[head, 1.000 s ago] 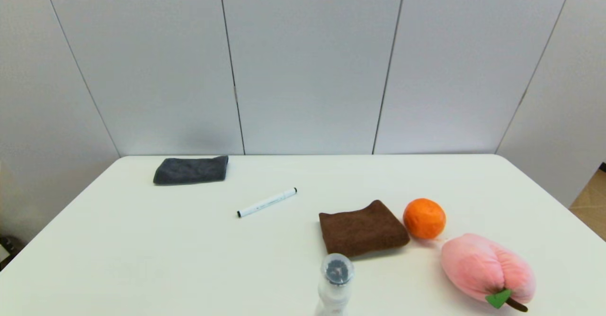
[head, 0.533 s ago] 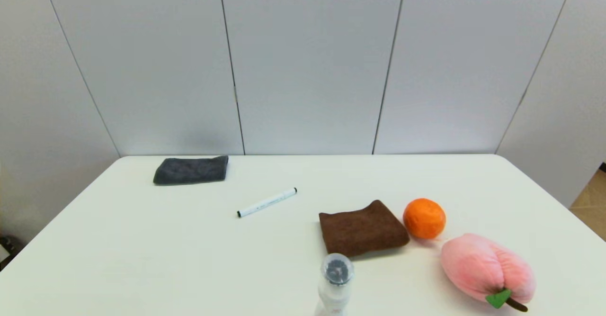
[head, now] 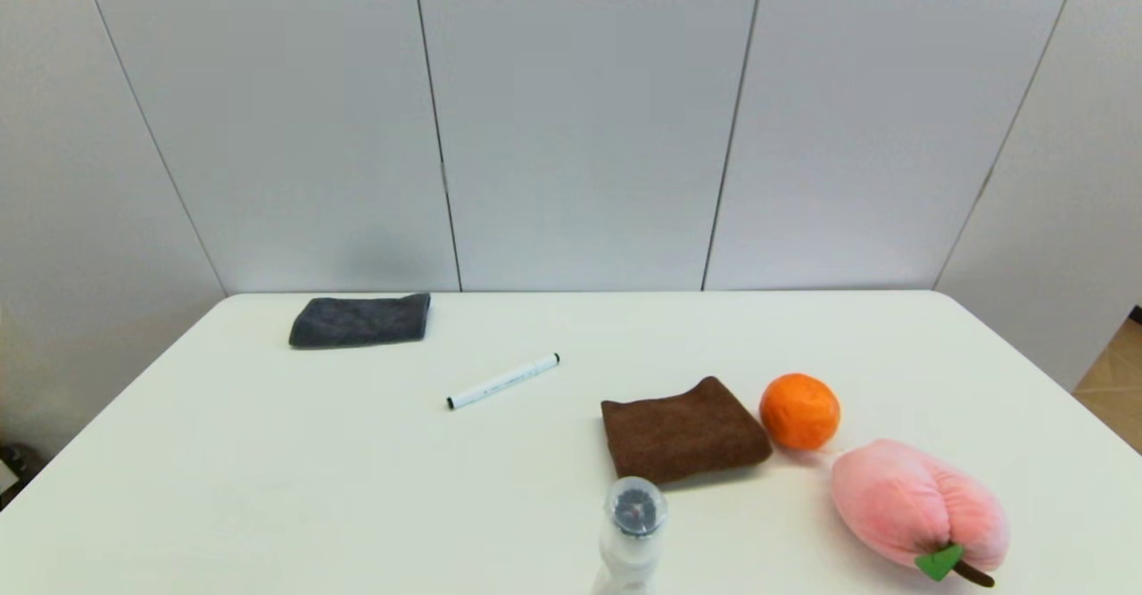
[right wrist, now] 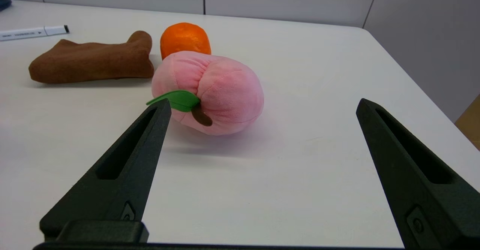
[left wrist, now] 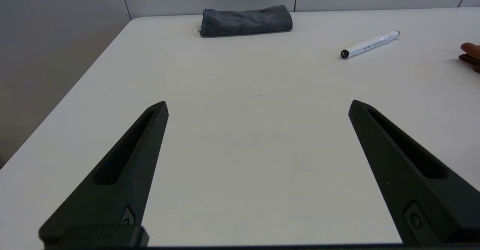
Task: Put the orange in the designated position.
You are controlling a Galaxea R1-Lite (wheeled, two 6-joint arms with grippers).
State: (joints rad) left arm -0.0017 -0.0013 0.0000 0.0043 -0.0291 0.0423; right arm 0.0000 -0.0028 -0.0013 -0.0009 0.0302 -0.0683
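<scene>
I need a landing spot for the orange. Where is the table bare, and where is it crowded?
Bare: the left half of the table, between grey cloth and pen; also the far right corner. Crowded: near right, where brown cloth, orange, plush peach and bottle cluster.

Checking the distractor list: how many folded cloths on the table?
2. The grey cloth lies at the far left corner of the table. The brown cloth lies nearer, right of centre, just left of the orange. None seems hidden.
</scene>
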